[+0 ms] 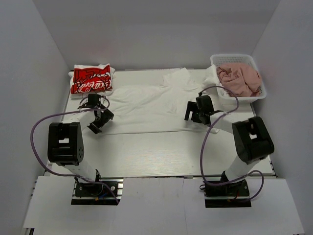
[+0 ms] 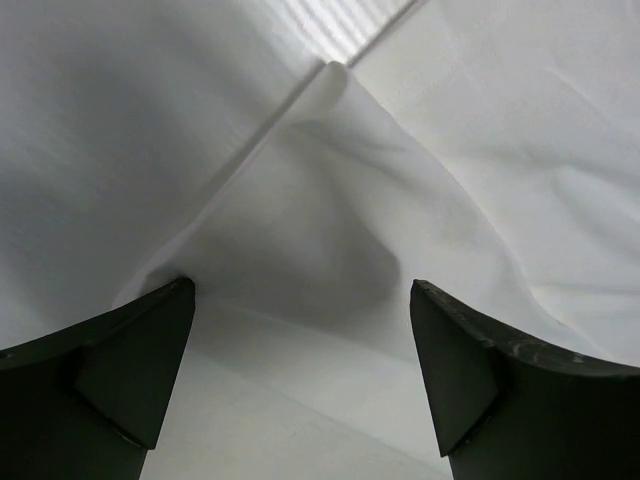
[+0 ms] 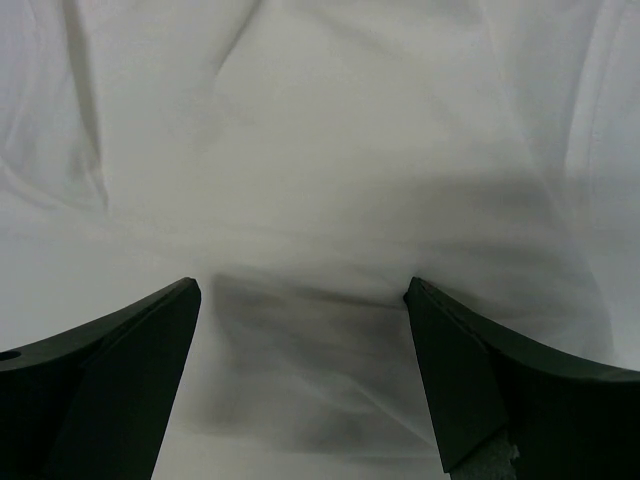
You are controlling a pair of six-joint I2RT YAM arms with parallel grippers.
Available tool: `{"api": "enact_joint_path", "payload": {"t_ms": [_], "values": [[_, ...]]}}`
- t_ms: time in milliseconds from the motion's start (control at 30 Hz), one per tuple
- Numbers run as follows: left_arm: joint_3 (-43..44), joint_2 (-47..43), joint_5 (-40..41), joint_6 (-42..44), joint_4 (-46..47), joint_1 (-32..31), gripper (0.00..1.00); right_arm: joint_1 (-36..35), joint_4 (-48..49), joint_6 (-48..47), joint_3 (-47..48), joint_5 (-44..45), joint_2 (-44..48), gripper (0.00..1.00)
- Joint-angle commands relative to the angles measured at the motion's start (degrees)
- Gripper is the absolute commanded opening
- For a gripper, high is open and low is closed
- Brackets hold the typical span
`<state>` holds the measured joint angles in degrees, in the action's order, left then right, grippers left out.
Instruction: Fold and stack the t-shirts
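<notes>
The large white t-shirt (image 1: 146,105) lies spread across the middle of the table, its print hidden. My left gripper (image 1: 100,122) is open low over its near left corner; in the left wrist view the cloth corner (image 2: 330,200) rises between the fingers (image 2: 130,360). My right gripper (image 1: 193,116) is open over the shirt's right part; the right wrist view shows only white cloth (image 3: 330,150) between the fingers (image 3: 470,380). The white shirt with red script print (image 1: 91,79) lies folded at the back left. The dusty-pink shirt (image 1: 239,78) lies crumpled in the basket.
The white mesh basket (image 1: 239,59) stands at the back right corner. Purple cables loop from both arms over the table's near half. Grey walls enclose the table on three sides.
</notes>
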<state>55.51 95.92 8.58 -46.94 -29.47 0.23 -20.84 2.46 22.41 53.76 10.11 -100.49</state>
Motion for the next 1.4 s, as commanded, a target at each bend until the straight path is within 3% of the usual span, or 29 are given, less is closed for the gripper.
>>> {"api": "enact_joint_path", "payload": {"t_ms": [0, 67, 167, 300, 367, 500, 633, 733, 1033, 1167, 1367], "values": [[-11.1, -0.8, -3.3, -0.3, -8.8, 0.1, 1.00, 0.4, -10.2, 6.6, -13.1, -3.9, 7.0, 0.90], [-17.3, -3.7, -4.8, -0.3, -8.8, -0.4, 1.00, 0.2, -14.6, 8.3, -16.0, -4.3, 10.0, 0.90], [-25.1, -11.6, -8.1, -0.3, -10.0, -0.9, 1.00, -0.2, -19.8, 10.9, -23.9, -4.7, 21.9, 0.90], [-27.4, -26.8, -16.4, -2.3, -11.0, -1.8, 1.00, -0.6, -26.8, 13.3, -31.4, -7.4, 39.4, 0.90], [-22.9, -30.9, -16.4, -2.8, -15.3, -2.3, 1.00, -0.7, -27.2, 12.9, -32.1, -8.6, 45.8, 0.90], [-10.4, -36.2, -7.3, -2.3, -25.7, -2.3, 1.00, -0.8, -30.6, 10.1, -24.0, -4.2, 49.6, 0.90], [-5.9, -36.2, -5.9, -1.7, -21.1, -2.3, 1.00, -0.5, -27.7, 7.0, -15.5, -0.4, 45.0, 0.90], [-0.2, -29.7, -5.3, -1.1, -16.1, -2.3, 1.00, -0.4, -24.6, 6.7, -9.4, 0.2, 38.8, 0.90], [26.6, 5.2, 1.4, 5.3, -14.5, -2.3, 1.00, 0.2, -24.5, 3.0, 13.9, 10.4, 11.1, 0.90], [37.8, 16.0, 1.4, 9.0, -14.5, -2.3, 1.00, 0.6, -25.1, -0.4, 25.7, 13.0, -2.6, 0.90], [46.3, 26.2, 3.7, 10.3, -15.6, -2.3, 0.90, 1.9, -27.0, -3.3, 39.5, 14.6, -13.9, 0.90]]}}
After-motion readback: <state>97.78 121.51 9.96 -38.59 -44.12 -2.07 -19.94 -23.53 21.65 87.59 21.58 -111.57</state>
